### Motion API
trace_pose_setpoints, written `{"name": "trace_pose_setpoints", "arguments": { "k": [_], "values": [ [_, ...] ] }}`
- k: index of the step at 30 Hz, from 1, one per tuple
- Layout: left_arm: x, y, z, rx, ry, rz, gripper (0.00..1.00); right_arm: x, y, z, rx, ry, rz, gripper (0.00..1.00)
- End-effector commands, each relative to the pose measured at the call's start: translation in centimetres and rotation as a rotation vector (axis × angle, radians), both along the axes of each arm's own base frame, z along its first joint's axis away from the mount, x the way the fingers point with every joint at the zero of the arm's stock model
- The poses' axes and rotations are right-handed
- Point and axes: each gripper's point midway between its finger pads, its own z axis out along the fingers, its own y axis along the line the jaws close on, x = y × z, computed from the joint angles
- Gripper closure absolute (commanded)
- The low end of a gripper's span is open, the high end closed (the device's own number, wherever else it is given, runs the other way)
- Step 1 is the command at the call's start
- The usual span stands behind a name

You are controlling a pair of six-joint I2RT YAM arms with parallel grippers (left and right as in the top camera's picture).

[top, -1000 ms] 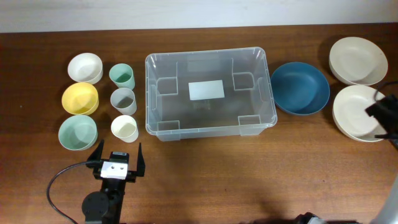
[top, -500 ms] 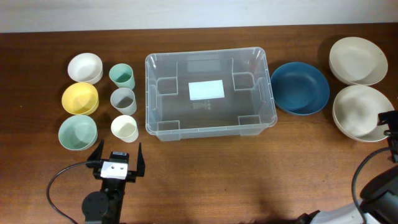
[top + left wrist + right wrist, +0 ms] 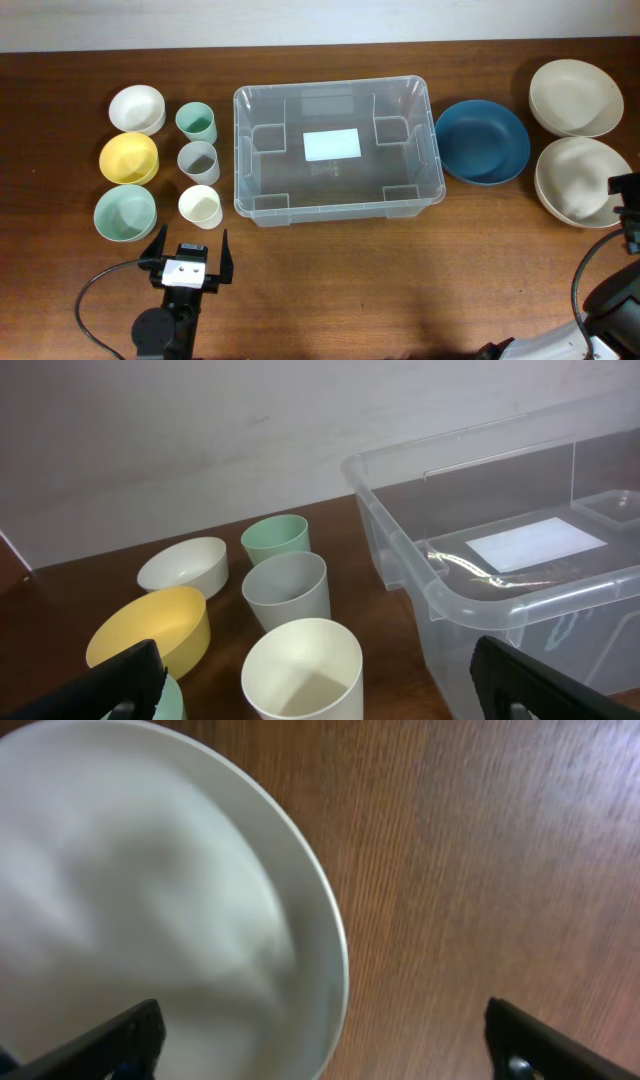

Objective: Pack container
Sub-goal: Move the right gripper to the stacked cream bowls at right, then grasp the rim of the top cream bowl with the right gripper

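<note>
The container (image 3: 238, 150), a large clear plastic bin with a white label on its base, stands empty at the table's middle. It also shows in the left wrist view (image 3: 400, 530). My left gripper (image 3: 187, 250) is open and empty, just in front of a cream cup (image 3: 200, 206); in the left wrist view the gripper (image 3: 320, 690) has the cream cup (image 3: 300, 660) between its fingers' lines. My right gripper (image 3: 625, 195) is open and empty above the right rim of the nearer cream bowl (image 3: 575, 180). In the right wrist view the gripper (image 3: 320, 1040) straddles that bowl's rim (image 3: 330, 950).
Left of the bin stand a green cup (image 3: 196, 122), a grey cup (image 3: 198, 161), a white bowl (image 3: 136, 108), a yellow bowl (image 3: 129, 158) and a mint bowl (image 3: 125, 212). On the right are a blue bowl (image 3: 483, 140) and a second cream bowl (image 3: 575, 97).
My right gripper has come down over the nearer cream bowl's right rim. The left arm and all objects have not moved.
</note>
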Motion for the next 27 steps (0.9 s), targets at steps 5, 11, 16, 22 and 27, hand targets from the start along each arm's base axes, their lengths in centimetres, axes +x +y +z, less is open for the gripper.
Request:
{"name": "trace_pose_setpoints", "arguments": {
  "k": [5, 11, 16, 22, 27],
  "values": [
    [0.0, 0.2, -0.1, 0.013, 0.001, 0.007, 0.0, -1.2, 1.1, -4.5, 0.022, 0.031, 0.007, 0.01],
    [0.0, 0.2, -0.1, 0.013, 0.001, 0.007, 0.0, -1.1, 0.9, -5.2, -0.003, 0.019, 0.021, 0.01],
    [0.0, 0.2, -0.1, 0.013, 0.001, 0.007, 0.0, -1.1, 0.7, -5.7, -0.007, 0.025, 0.019, 0.14],
    [0.0, 0.2, -0.1, 0.013, 0.001, 0.007, 0.0, -1.2, 0.8, -7.7, 0.021, 0.049, 0.019, 0.38],
    [0.0, 0.2, -0.1, 0.013, 0.001, 0.007, 0.0, -1.1, 0.7, -8.0, 0.019, 0.05, 0.018, 0.46]
  ]
}}
